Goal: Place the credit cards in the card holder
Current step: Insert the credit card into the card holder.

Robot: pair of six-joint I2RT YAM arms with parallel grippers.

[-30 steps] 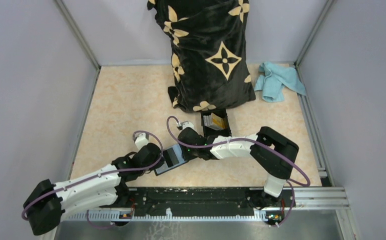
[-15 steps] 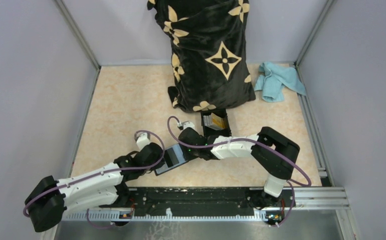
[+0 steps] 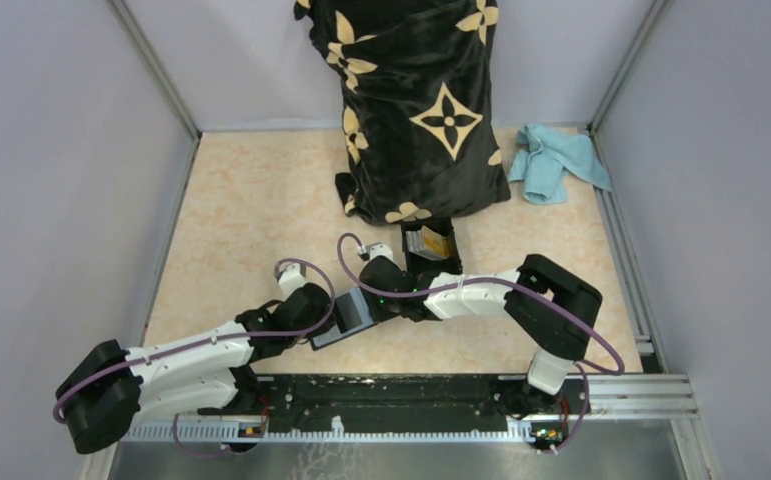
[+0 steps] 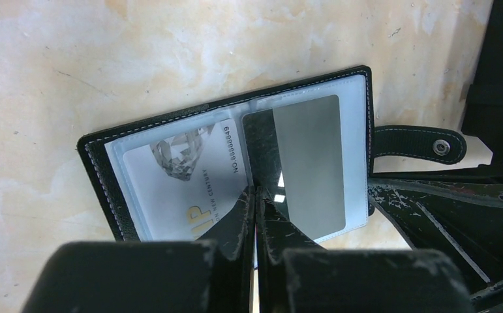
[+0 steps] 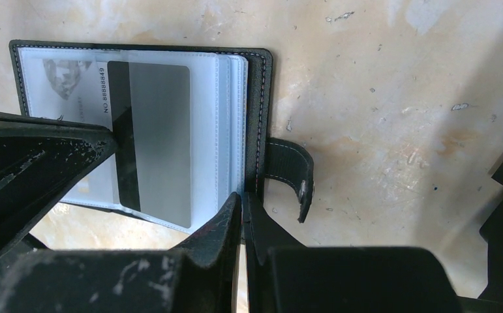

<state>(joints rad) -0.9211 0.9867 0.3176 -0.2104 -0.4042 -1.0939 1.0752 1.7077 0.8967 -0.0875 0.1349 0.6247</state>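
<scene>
1. The holder (image 3: 349,318) lies open and flat on the table (image 3: 251,220), near the middle of the near edge. In the top view its long axis runs from 8 to 2 o'clock.
2. In the left wrist view its inner face is up. The long axis is again tilted from 8 to 2 o'clock, and the strap (image 4: 418,143) sticks out at 3 o'clock.
3. Its clear sleeves hold a VIP card (image 4: 177,176) on the 9 o'clock half. A grey card (image 4: 310,166) with a black stripe sits on the 3 o'clock half, its long axis running 12 to 6.
4. The left gripper (image 4: 255,192) comes in from 6 o'clock with its jaws together, tips over the holder's middle. Whether they pinch a sleeve cannot be told.
5. The right gripper (image 5: 243,199) also has its jaws together. Its tips touch the holder's 3 o'clock edge, just beside the strap.
6. More cards (image 3: 427,243) stand in a box (image 3: 449,250) at 1 o'clock from the holder, just beside a blanket (image 3: 416,100).
7. A towel (image 3: 556,160) lies well apart at 2 o'clock.
</scene>
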